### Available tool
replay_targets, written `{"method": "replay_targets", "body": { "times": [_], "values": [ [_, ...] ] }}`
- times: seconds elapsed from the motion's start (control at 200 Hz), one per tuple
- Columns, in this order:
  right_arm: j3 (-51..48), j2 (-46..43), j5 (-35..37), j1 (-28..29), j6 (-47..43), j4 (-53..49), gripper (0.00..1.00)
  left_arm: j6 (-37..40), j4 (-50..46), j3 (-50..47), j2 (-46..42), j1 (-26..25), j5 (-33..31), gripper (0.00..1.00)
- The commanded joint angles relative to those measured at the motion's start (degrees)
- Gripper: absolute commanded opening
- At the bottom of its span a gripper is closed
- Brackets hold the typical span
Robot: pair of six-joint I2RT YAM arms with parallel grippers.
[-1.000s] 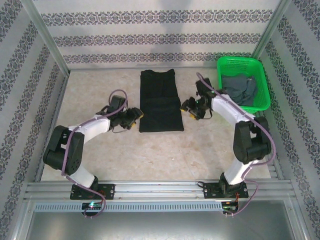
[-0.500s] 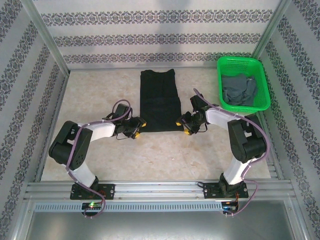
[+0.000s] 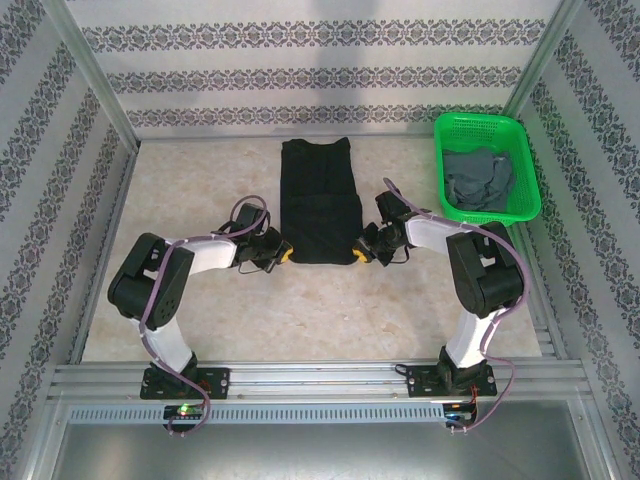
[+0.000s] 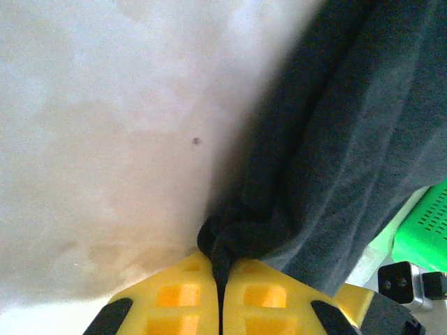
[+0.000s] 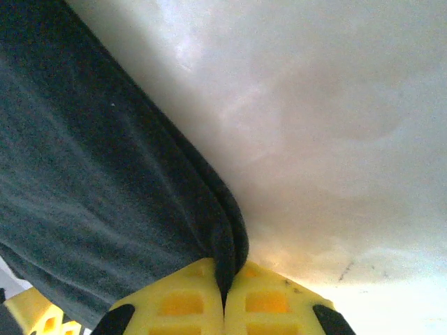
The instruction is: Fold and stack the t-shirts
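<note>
Left tool (image 3: 284, 251) and right tool (image 3: 360, 251), released earlier, now clench the near corners of the black t-shirt (image 3: 318, 195); its long axis runs near to far on the tabletop (image 3: 200, 180).

place: robot lab test cell | frame: aluminium-profile rails (image 3: 320, 375) along the near edge | rig: left arm (image 3: 165, 285) and right arm (image 3: 485, 275) bolted on, exposed cables (image 3: 245, 206) | walls: patterned panels (image 3: 320, 75) enclosing marble-look tabletop (image 3: 320, 310)
</note>
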Motion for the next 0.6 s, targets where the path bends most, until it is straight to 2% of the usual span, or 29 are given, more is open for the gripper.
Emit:
{"method": "replay_targets", "body": {
  "times": [0.0, 0.14, 0.265, 0.42, 0.595],
  "values": [
    [2.8, -2.8, 2.6, 0.8, -3.6, -3.9, 0.0, 3.8, -4.4, 1.8, -5.9, 0.0, -3.2, 0.0],
    [3.0, -5.8, 3.4, 2.3, -7.1, -8.8, 0.0, 6.0, -7.1, -2.8, -11.5, -0.3, -1.7, 0.0],
    [-2.5, -9.2, 2.7, 4.9, -6.9, -9.3, 0.0, 6.2, -6.3, -9.9, -16.3, -2.5, -1.4, 0.0],
    [-10.5, -16.7, 4.1, 10.6, -6.4, -11.4, 0.0, 9.0, -10.8, -16.4, -25.0, -8.0, -4.2, 0.0],
    [-16.7, -25.9, 4.7, 19.5, -2.5, -15.8, 0.0, 7.0, -21.1, -24.4, -41.5, -13.7, -7.7, 0.0]
  ]
}}
